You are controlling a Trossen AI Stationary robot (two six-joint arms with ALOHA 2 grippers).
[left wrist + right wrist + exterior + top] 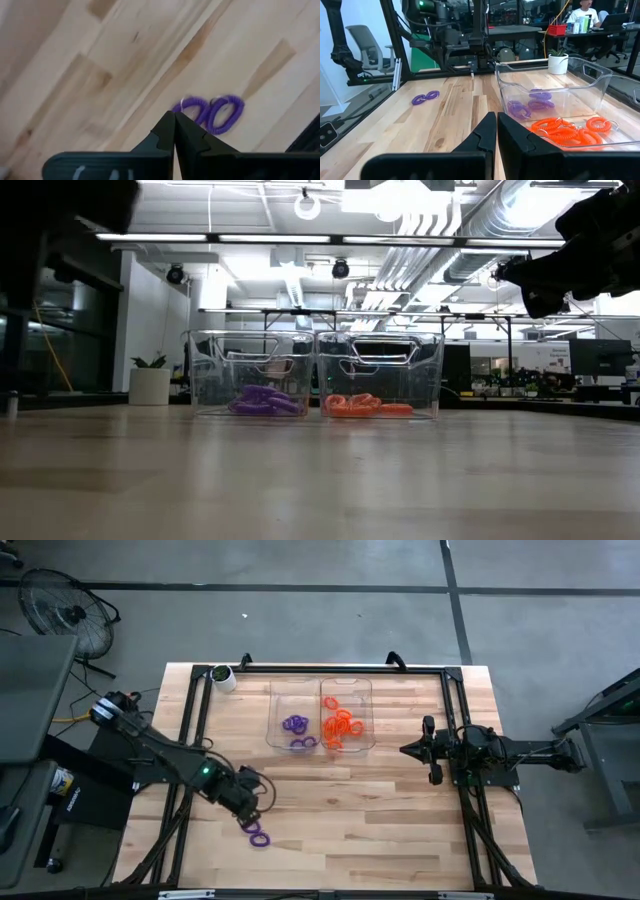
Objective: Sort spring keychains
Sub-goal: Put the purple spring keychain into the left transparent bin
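Clenched empty, the left gripper [250,812] hangs just at twelve o'clock of two purple keychains [258,836] on the table [400,810]. Right gripper [425,749], also clenched empty, waits at three o'clock of the sorted trays [320,740].

In the low view the purple keychains [265,400] and orange keychains [365,404] show only as blurred heaps behind the clear tray [315,370] walls; single loops cannot be counted. The right arm [585,240] is cut off at the upper right of that frame. In the left wrist view the left hand [174,131] covers the near edge of two blurred purple loops [212,112].
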